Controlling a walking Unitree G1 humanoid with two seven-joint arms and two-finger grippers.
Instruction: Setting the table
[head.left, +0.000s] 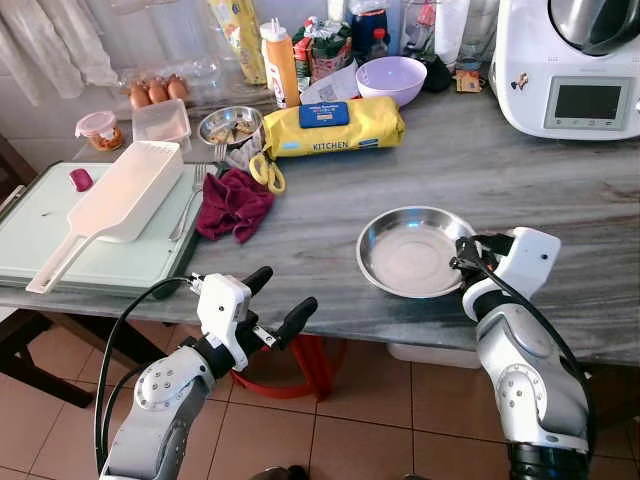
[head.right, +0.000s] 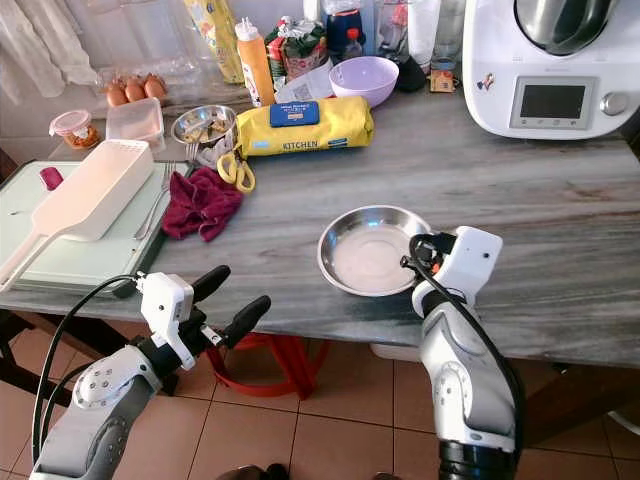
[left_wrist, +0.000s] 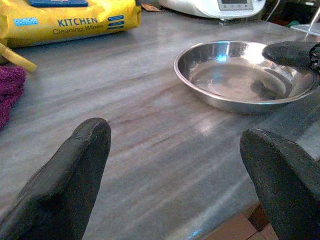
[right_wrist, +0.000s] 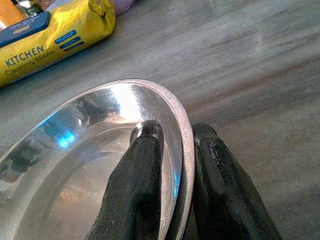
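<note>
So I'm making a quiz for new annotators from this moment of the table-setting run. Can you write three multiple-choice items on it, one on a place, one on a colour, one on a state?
1. Where is the steel plate?
A. above the grey counter, near its front edge
B. on the cutting board
C. on the floor

2. What colour is the pack of kitchen wipes?
A. green
B. yellow
C. white

3. What is the right gripper doing?
A. hanging open away from the counter
B. holding the purple bowl
C. pinching the plate's rim

Answers:
1 A: the plate is held above the counter, right of the crumpled red cloth.
2 B: the wrapper is yellow with a blue label.
3 C: in the right wrist view, one finger lies inside the rim, the other outside.
</note>
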